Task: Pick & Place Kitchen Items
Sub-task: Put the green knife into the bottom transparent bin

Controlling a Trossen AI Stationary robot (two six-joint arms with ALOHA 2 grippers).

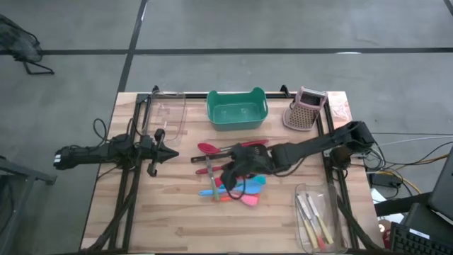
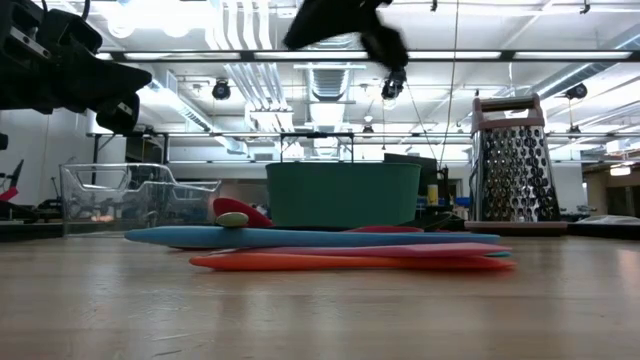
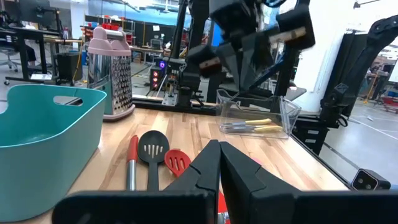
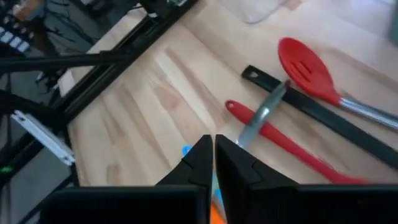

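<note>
- Nearest the low camera lie an orange spatula (image 2: 350, 262) and a blue spatula (image 2: 300, 237), flat on the table (image 1: 170, 219), directly under the right pincer (image 1: 231, 175).
- Right pincer hovers above the utensil heap with its fingers pressed together and nothing between them, as its wrist view shows.
- Just ahead of its tips lie a red slotted spoon (image 4: 308, 68), a black handle (image 4: 323, 115) and a slim red utensil (image 4: 280, 140) crossed by a metal piece (image 4: 264, 112).
- Left pincer (image 1: 161, 153) waits well off to the side of the heap, fingers closed and empty.
- Beyond the heap, far from both pincers, stand the teal tub (image 1: 236, 109) and the grater (image 1: 306, 109); the tub looks empty.
- Metal pieces with pale handles (image 1: 313, 219) sit in a clear bin (image 1: 318, 216) at the right arm's side; another clear bin (image 1: 166, 113) near the left arm seems empty.
- Judging by this, most of the sorting remains: the whole coloured heap is unplaced.
- Right arm hides part of the heap from above, so its count is uncertain.
</note>
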